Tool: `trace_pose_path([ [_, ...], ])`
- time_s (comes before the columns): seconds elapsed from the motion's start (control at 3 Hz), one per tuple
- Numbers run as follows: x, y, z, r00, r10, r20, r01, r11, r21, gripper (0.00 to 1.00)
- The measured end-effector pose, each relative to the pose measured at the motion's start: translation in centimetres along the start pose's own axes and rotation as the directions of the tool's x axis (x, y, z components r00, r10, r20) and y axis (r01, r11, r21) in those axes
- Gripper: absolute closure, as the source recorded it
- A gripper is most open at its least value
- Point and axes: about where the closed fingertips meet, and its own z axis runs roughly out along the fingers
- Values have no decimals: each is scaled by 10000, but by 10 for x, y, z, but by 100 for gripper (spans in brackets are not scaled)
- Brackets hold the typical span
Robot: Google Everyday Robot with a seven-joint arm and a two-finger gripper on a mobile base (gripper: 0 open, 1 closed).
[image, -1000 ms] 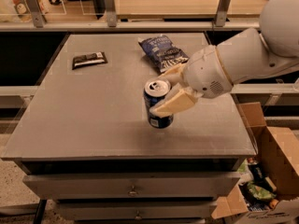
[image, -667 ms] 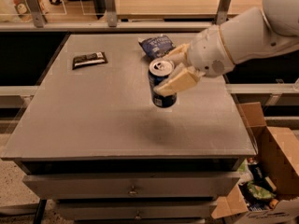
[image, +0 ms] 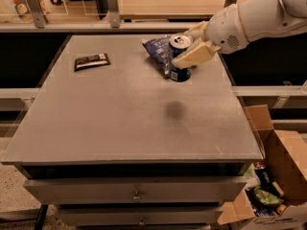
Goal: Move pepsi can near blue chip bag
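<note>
The pepsi can [image: 179, 73], dark blue with a silver top, is held upright above the grey table [image: 120, 114], with its shadow on the tabletop in front of it. My gripper [image: 191, 46] is shut on the can, one cream finger across its front and one behind. The blue chip bag [image: 158, 51], wrinkly dark blue foil with white lettering, lies at the back of the table just left of the can and partly behind it.
A small flat black wrapper [image: 91, 61] lies at the back left of the table. An open cardboard box [image: 268, 186] with items stands on the floor to the right. Drawers [image: 136, 195] sit under the tabletop. A rail and wooden counter run behind.
My gripper has carried the can from the table's middle up and toward the back right, so it now sits right beside the blue chip bag.
</note>
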Motion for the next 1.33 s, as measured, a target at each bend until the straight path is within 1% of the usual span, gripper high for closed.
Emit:
trace_pose_path([
  [0.33,24,-21,5,9985,509,177,-511,9986,109,84],
  [0.67,48,-30,11,9951,955,252,-960,9952,211,61],
  [1.0,61,-33,16,9917,1251,291,-1259,9917,263,38],
  [1.33,70,-33,21,9886,1483,271,-1490,9886,220,15],
])
